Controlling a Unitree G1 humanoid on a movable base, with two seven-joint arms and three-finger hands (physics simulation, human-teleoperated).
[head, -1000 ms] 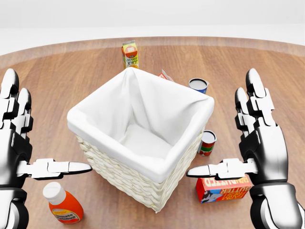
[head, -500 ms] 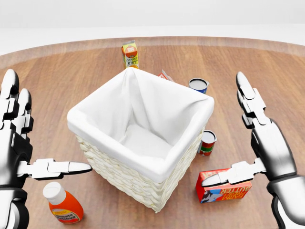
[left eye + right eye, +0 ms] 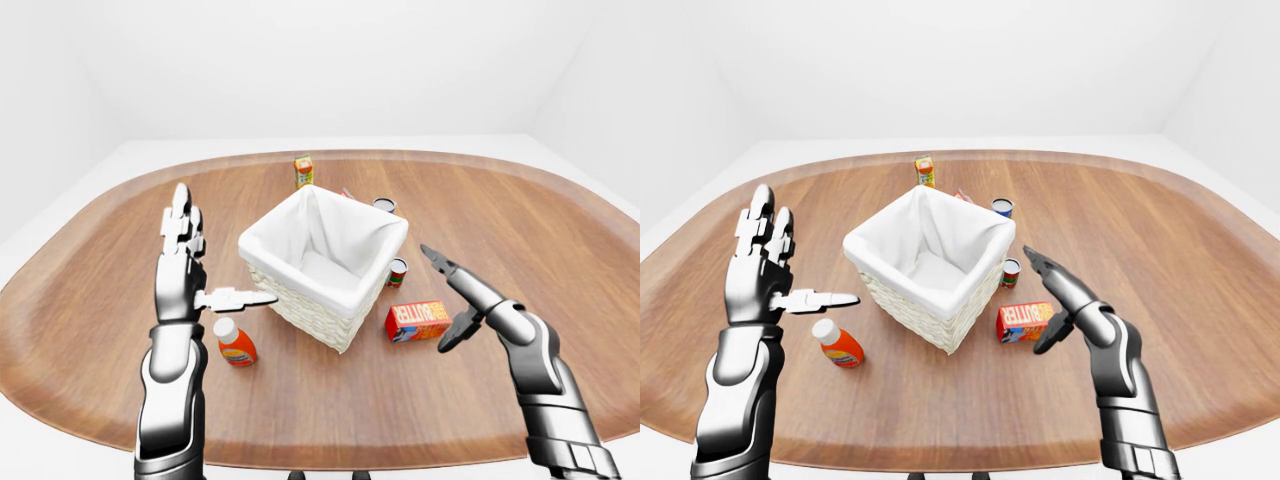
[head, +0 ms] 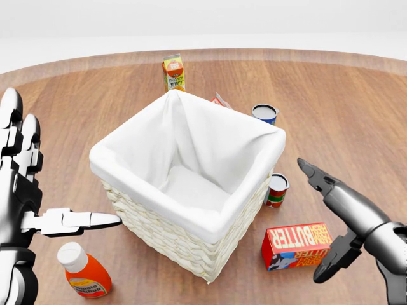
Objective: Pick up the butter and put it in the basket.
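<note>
Right hand (image 4: 346, 222), fingers apart, hung just beside the butter (image 4: 297, 245) right of the basket (image 4: 191, 190), apparently poised to grasp; left hand (image 4: 19, 190) likewise spread.

A rounded wooden table (image 3: 110, 300) carries everything. Near its middle stands a wicker basket (image 4: 184, 235) with a white liner. Toward the far edge stands an orange juice carton (image 4: 173, 72); a blue-sided can (image 4: 264, 114) stands just past the basket's far right corner, and a small red can (image 4: 276, 190) is close against its right side. The red butter box (image 4: 296, 245) lies nearer the near edge, right of the basket. An orange bottle (image 4: 83, 271) with a white cap lies left of the basket, toward the near edge.
</note>
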